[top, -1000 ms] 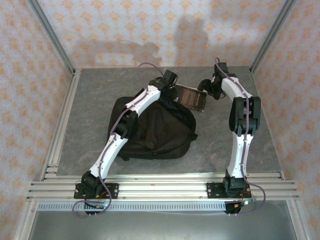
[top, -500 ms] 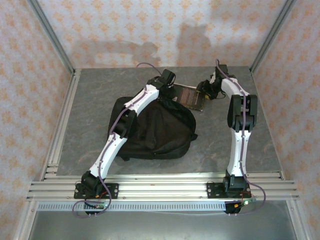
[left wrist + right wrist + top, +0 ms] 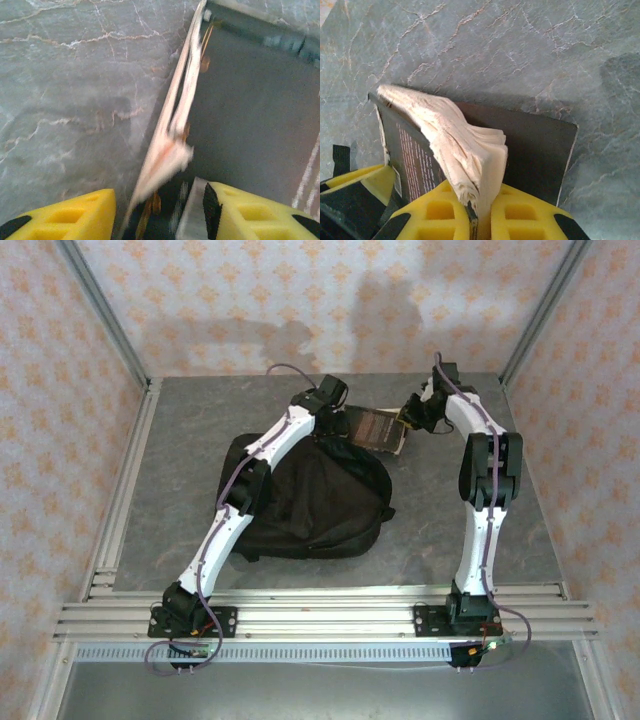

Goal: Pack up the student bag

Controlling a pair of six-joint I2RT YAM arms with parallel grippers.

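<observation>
The student bag [image 3: 320,505] lies flat in the middle of the counter [image 3: 200,420], a little toward its left edge. Just beyond it, toward the far edge, a dark-covered book [image 3: 378,428] sits between the two grippers.

We judge the main risk to be the hold. The right gripper [image 3: 480,205] is clamped on a fanned wad of pages and one cover, not the whole book. A lift could tear paper or let the book splay and catch on the bag's fabric. The left gripper [image 3: 157,210] stands apart around the book's edge without pinching, so it gives no support.

From above we see where bag and book lie, but not whether the bag's mouth gapes. The right wrist view shows the splayed pages. The left wrist view, blurred, shows the gap.
</observation>
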